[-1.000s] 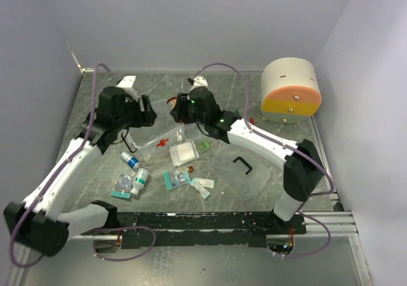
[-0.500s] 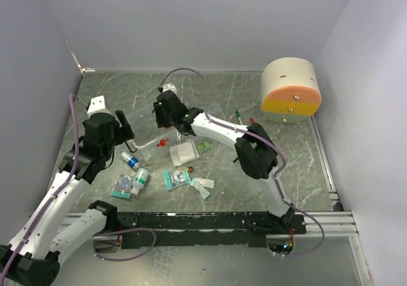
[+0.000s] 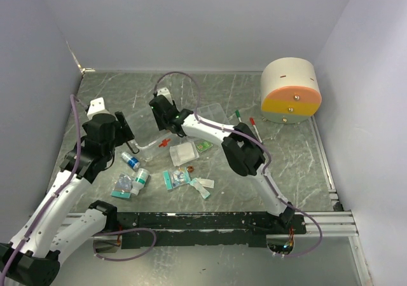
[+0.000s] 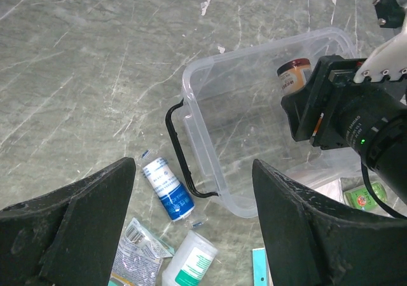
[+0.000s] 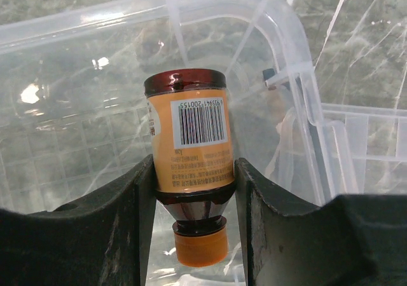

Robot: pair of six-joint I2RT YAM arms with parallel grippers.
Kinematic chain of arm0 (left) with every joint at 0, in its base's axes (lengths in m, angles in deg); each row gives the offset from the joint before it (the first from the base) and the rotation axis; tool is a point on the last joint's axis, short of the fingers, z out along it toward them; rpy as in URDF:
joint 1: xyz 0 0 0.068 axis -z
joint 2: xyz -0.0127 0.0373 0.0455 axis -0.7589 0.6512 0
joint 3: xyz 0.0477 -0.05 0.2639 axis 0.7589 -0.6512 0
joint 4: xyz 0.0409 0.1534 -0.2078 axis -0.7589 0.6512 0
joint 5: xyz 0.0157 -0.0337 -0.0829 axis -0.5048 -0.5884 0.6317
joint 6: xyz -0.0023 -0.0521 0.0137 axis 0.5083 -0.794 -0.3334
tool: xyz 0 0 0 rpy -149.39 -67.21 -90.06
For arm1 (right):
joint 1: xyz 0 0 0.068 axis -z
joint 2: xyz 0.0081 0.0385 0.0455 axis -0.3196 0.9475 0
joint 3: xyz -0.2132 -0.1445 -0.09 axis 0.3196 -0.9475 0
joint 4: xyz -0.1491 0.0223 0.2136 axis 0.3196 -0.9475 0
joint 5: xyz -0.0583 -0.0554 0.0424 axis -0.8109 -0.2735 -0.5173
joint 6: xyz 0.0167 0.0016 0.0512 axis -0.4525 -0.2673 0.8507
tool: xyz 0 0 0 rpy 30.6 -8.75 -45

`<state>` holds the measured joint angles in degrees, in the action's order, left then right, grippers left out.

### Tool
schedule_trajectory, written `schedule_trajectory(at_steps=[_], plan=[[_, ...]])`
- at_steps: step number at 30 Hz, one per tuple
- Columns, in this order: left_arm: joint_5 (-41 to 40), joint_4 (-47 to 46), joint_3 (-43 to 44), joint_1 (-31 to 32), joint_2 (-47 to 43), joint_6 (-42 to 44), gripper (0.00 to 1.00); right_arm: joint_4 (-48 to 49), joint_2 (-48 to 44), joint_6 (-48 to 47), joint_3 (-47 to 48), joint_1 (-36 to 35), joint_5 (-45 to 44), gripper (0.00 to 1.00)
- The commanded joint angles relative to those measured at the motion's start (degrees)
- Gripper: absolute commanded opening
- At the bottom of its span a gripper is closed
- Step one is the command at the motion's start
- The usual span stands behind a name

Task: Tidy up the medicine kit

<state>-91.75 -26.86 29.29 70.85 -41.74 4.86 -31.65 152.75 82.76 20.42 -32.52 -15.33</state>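
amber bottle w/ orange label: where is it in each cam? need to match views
Top external: bottle not discernible; hidden under the right gripper, upper centre-left.
Left wrist: bottle upper right, within the outline of the clear box, beside the gripper.
Right wrist: dead centre, clamped in the gripper, orange cap toward the bottom edge.
Shared landmark: the box, left of centre in top external, its curved corner upper right in right wrist.

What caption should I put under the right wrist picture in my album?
Right gripper grips a brown, orange-labelled bottle, the clear medicine kit behind it.
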Motion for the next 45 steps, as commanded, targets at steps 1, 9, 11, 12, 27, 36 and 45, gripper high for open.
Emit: schedule_trajectory(at_steps=[1, 9, 11, 12, 27, 36, 45], plan=[[-0.9, 0.2, 0.0, -0.1, -0.5, -0.5, 0.85, -0.4, 2.2, -3.2, 3.1, -0.1, -4.0, 0.39], [-0.2, -0.1, -0.1, -0.2, -0.3, 0.0, 0.84, -1.4, 4.7, -6.0, 5.5, 0.0, -8.0, 0.48], [-0.1, -0.3, -0.2, -0.2, -0.5, 0.4, 0.83, -2.0, 5.4, -6.3, 6.1, 0.0, -9.7, 0.53], [-0.1, -0.4, -0.3, -0.2, -0.6, 0.5, 0.83, -1.9, 5.6, -6.5, 6.2, -0.1, -10.0, 0.54], [0.3, -0.9, -0.2, -0.2, -0.1, 0.5, 0.8, -0.7, 2.8, -4.7, 6.1, -0.1, -8.2, 0.49], [0.3, 1.2, 0.8, -0.2, 0.6, -2.6, 0.83, 1.9, -9.5, 0.6, 0.2, 0.0, -1.3, 0.54], [-4.1, 8.1, -1.1, -0.3, 2.7, -13.6, 0.87, 6.6, -27.3, 6.7, -16.7, 0.0, 3.4, 0.57]])
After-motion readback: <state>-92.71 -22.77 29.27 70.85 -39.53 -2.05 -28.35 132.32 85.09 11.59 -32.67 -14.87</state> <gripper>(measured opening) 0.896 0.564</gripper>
